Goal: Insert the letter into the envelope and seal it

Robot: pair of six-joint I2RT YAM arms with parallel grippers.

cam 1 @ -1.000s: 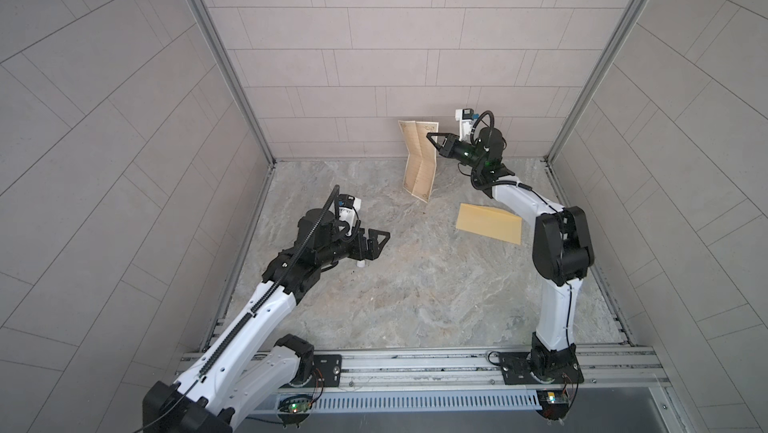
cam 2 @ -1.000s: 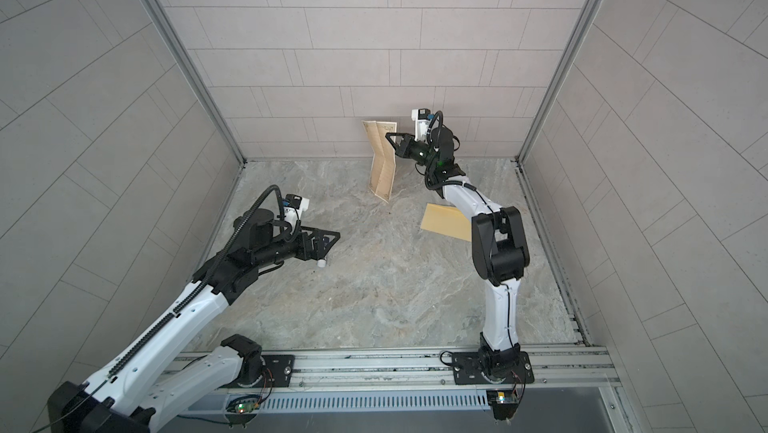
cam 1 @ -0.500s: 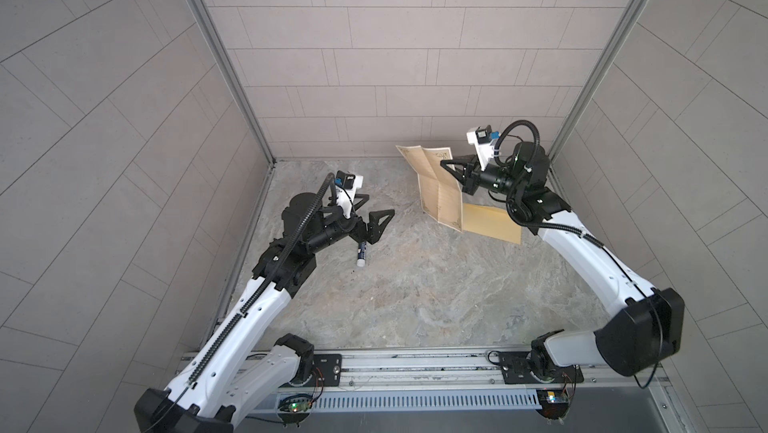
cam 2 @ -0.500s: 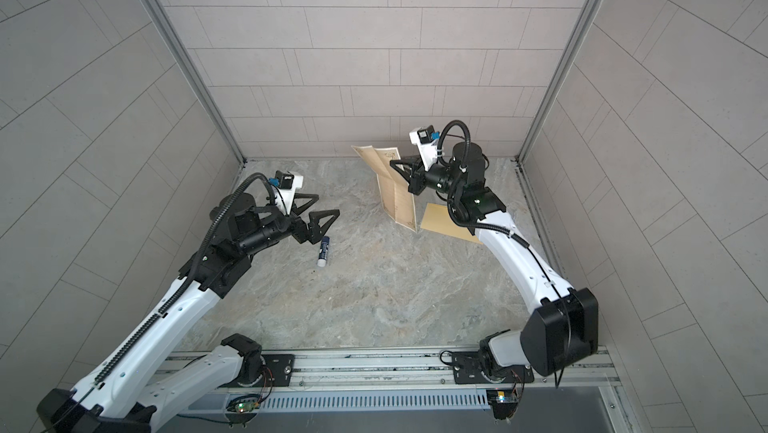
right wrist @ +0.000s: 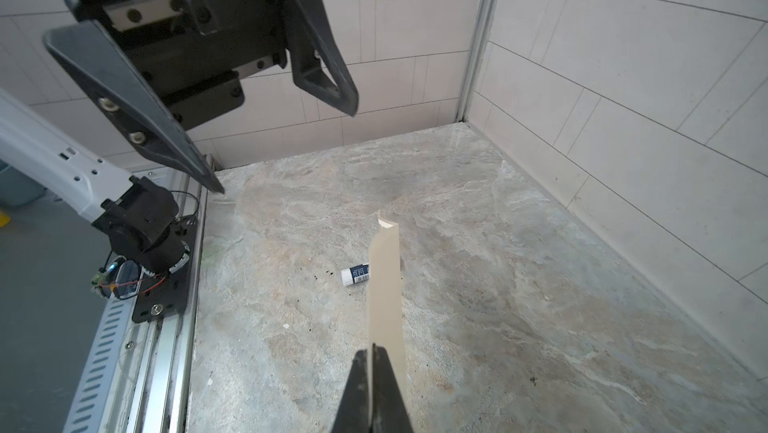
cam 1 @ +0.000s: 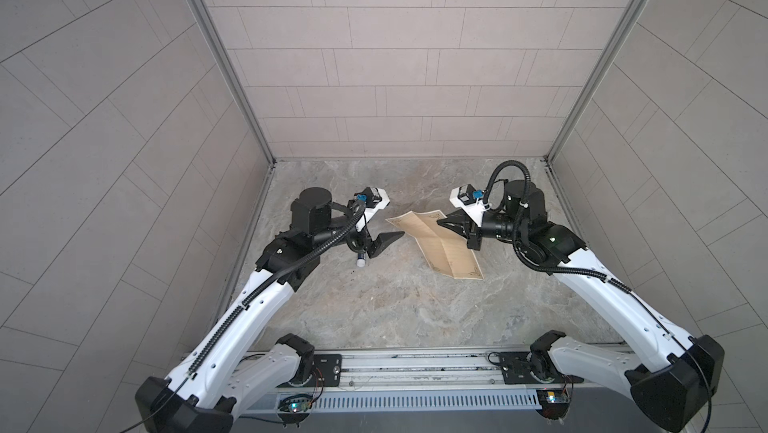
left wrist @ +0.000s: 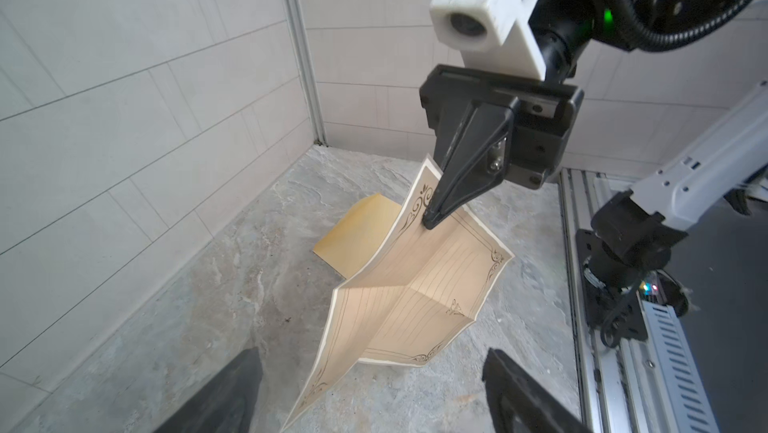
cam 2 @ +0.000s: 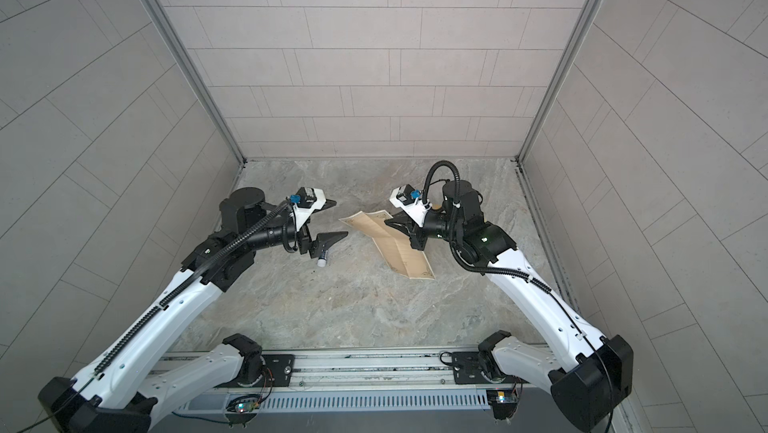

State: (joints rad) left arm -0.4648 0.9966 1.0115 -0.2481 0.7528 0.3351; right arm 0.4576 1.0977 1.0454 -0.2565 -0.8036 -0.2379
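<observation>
In both top views the right end effector (cam 1: 440,224) is clenched on an edge of the letter (cam 1: 442,250). The sheet hangs creased over the worktop (cam 1: 395,310), and its lower part seems to rest on the stone. Its long axis runs from the far corner beside the left arm down toward the near right. The left end effector (cam 1: 392,219) is released, jaws wide, just beside that far corner, and a glue stick (cam 1: 361,262) lies below it. In the left wrist view the letter is straight ahead, between this arm's own fingers (left wrist: 237,389), and the envelope (left wrist: 353,235) lies flat on the worktop behind it, held by nothing. In the right wrist view the letter shows almost edge-on, running away from the pinch toward the open left end effector. I judge the left arm is the nearer one to take the free end.
</observation>
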